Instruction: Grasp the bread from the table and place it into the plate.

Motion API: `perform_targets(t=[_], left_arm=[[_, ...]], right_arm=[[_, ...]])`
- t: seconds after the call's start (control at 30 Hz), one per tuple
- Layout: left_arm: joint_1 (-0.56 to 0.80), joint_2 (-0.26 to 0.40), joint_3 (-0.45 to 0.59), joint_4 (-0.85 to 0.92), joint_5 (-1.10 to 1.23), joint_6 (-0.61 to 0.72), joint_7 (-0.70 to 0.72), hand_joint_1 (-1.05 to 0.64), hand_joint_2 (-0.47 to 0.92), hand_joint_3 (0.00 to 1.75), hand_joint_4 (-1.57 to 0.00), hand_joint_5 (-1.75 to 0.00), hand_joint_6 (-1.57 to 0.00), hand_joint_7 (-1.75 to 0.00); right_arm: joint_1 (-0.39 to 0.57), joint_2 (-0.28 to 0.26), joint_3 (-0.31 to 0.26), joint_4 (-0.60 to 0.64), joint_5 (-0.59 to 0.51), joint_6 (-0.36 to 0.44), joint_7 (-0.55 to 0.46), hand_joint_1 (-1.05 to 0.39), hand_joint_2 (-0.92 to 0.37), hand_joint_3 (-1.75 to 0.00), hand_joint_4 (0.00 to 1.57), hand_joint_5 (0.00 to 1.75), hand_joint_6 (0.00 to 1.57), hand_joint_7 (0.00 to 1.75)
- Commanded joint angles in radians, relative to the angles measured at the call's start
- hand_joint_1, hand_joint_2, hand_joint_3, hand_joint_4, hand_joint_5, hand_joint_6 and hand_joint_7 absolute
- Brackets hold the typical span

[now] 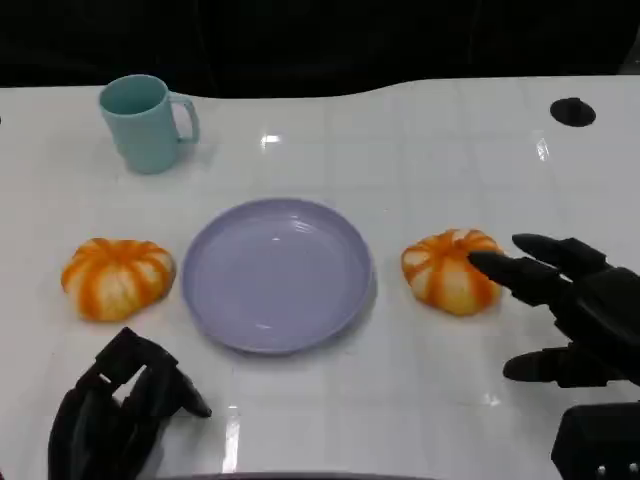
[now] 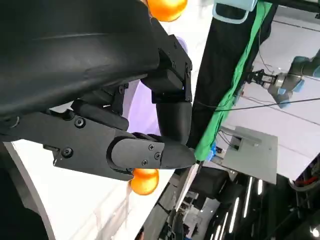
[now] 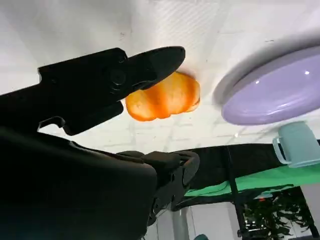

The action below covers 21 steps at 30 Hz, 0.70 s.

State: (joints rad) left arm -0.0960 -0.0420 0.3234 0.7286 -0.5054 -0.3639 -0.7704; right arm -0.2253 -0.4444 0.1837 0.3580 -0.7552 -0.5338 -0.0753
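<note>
Right hand (image 1: 575,310), fingers spread and empty, reaches the bread (image 1: 452,270) at the plate's (image 1: 277,273) 3 o'clock; left hand (image 1: 120,410) clenched, empty

Lilac plate (image 1: 277,274); orange-white striped bread (image 1: 452,270); teal mug (image 1: 143,124).

Nothing to read here, folks: not a word, number or logo anywhere. The mug (image 1: 146,122) is plain, the plate (image 1: 277,273) is bare, and both bread rolls (image 1: 118,277) carry stripes only, no labels.
</note>
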Motion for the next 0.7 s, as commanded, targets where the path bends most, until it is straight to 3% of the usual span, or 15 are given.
perform_targets(t=[0.03,0.43,0.7], left_arm=[[-0.005,0.009,0.003,0.007,0.013,-0.021,0.016,-0.58,0.92,0.25,-0.63,-1.75,-0.5,-1.54],[-0.014,0.008,0.006,0.023,0.006,-0.027,0.0,-0.59,0.92,0.24,-0.63,-1.75,-0.51,-1.52],[-0.011,0.008,0.005,0.019,0.007,-0.025,0.004,-0.59,0.92,0.24,-0.63,-1.75,-0.53,-1.49]], right_arm=[[-0.061,-0.02,0.054,0.041,-0.08,0.058,-0.07,-0.53,-0.87,0.0,0.0,0.19,0.2,0.0],[-0.226,0.004,0.203,0.251,-0.171,0.147,-0.2,-0.51,-0.87,0.0,0.0,0.24,0.19,0.0],[-0.319,0.045,0.291,0.424,-0.188,0.166,-0.295,-0.5,-0.82,0.0,0.0,0.39,0.23,0.01]])
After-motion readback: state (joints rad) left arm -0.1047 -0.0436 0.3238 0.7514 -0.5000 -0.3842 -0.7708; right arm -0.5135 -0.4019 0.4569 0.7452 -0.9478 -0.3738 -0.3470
